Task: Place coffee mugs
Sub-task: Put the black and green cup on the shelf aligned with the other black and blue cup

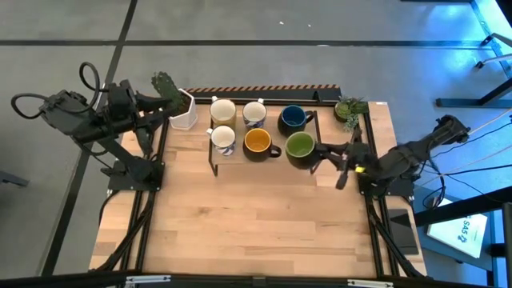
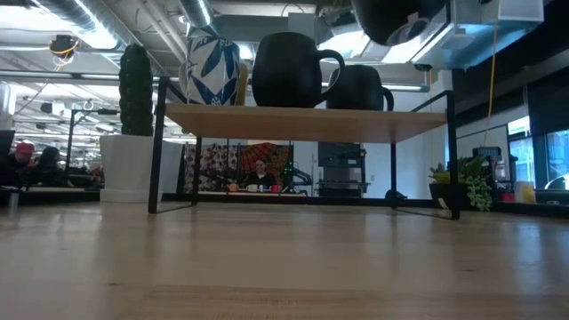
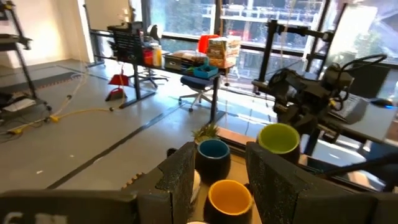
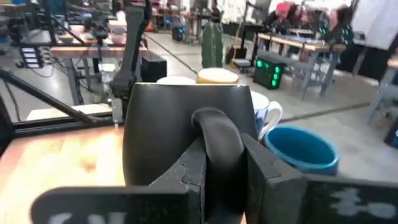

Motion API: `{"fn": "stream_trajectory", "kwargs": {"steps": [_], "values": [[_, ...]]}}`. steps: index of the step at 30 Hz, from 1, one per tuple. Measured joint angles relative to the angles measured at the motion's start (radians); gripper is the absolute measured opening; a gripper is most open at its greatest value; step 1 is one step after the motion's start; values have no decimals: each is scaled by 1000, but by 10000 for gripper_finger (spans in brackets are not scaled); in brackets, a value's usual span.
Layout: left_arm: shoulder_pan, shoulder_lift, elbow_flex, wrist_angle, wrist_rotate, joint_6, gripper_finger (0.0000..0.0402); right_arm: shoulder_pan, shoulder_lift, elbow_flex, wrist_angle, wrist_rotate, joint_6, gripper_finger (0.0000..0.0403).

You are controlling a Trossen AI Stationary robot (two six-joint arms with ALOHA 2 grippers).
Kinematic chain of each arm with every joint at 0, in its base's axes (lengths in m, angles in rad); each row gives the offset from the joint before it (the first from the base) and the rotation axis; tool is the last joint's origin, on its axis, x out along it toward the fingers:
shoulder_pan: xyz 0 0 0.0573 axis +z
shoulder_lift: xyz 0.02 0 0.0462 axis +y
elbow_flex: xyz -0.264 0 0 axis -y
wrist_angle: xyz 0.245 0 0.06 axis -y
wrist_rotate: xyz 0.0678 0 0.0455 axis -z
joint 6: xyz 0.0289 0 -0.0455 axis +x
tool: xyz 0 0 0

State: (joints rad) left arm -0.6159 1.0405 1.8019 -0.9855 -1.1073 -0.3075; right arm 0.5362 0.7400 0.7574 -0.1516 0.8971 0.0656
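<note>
right end effector gripping the green-lined mug at the shelf's edge

the right end effector was clamped on the handle of the dark mug with the green inside, its two fingers pinching the loop from either side. in the low view that mug hung above the shelf, near its right end, only its dark base showing at the frame's upper edge.

just beyond the held mug, on the shelf, stood the dark mug with the orange inside, and behind it the dark mug with the blue inside. farther from the right end effector sat three pale mugs: a white mug with a blue pattern, another white mug and a cream mug.

a small leafy plant stood on the tabletop close behind the right arm.

the left end effector waited well away at the shelf's far side, near the white pot with a cactus, fingers parted and holding nothing.
</note>
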Motion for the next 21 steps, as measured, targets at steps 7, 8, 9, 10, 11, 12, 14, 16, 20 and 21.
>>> {"fn": "stream_trajectory", "kwargs": {"steps": [7, 8, 9, 10, 11, 12, 14, 16, 20, 21], "values": [[0, 0, 0, 0, -35, -5, 137, 0, -111, -64, 20, 20, -74, 42], [0, 0, 0, 0, -39, -5, 137, 0, -130, -96, 49, 21, -74, 42], [0, 0, 0, 0, -44, -5, 137, 0, -150, -131, 95, 22, -74, 42], [0, 0, 0, 0, -50, -5, 137, 0, -166, -167, 150, 22, -79, 42], [0, 0, 0, 0, -56, -5, 137, 0, -179, -201, 215, 17, -100, 42], [0, 0, 0, 0, -58, -5, 137, 0, -187, -238, 285, 4, -126, 42], [0, 0, 0, 0, -61, -5, 137, 0, -190, -300, 441, -38, -190, 42], [0, 0, 0, 0, -61, -5, 137, 0, -188, -348, 561, -60, -231, 42], [0, 0, 0, 0, -62, -5, 137, 0, -178, -433, 643, -45, -235, 42], [0, 0, 0, 0, -62, -5, 137, 0, -177, -451, 654, -35, -237, 42]]}}
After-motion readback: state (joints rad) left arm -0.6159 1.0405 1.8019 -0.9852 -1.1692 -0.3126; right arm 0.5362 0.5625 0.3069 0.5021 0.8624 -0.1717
